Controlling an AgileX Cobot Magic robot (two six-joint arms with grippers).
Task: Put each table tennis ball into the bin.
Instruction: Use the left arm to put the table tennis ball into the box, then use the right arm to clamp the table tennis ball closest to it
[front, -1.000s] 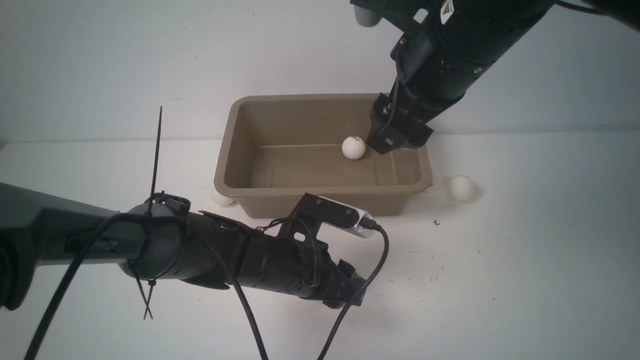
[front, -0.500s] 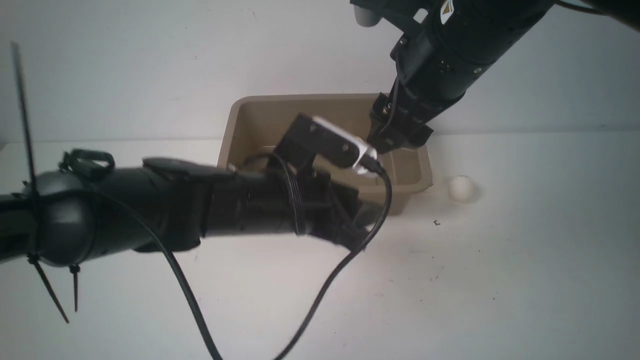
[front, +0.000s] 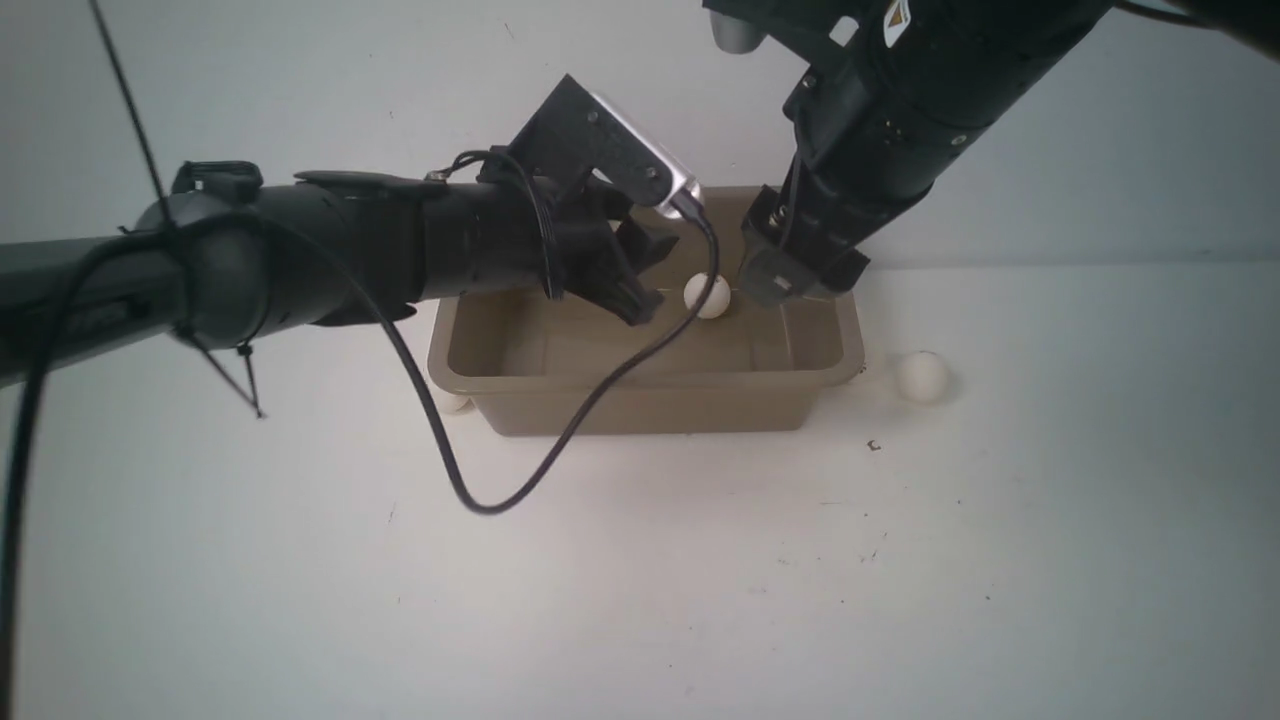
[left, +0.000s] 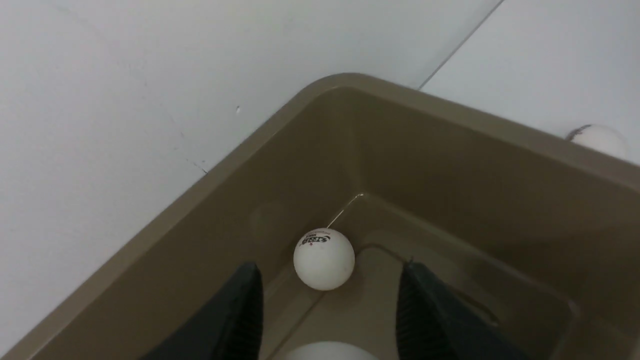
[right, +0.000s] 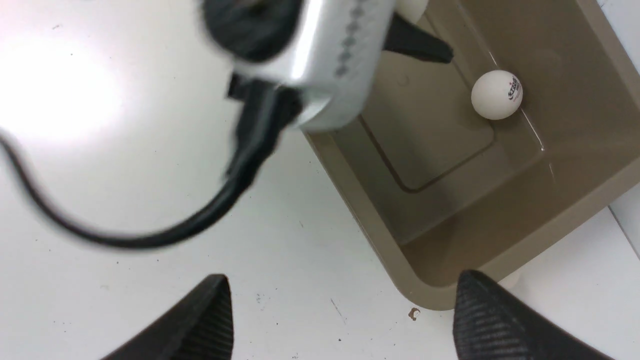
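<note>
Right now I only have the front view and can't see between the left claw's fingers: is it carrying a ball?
Observer: Yes. The left wrist view shows a held ball between the left claw's fingers, over the bin.
Operator: Is it touching the ball already in there?
Observer: No. The loose ball lies on the bin floor near a corner, with a gap to the held one.
Operator: And the right claw?
Observer: The right wrist view shows the right claw open wide, gripping nothing.
</note>
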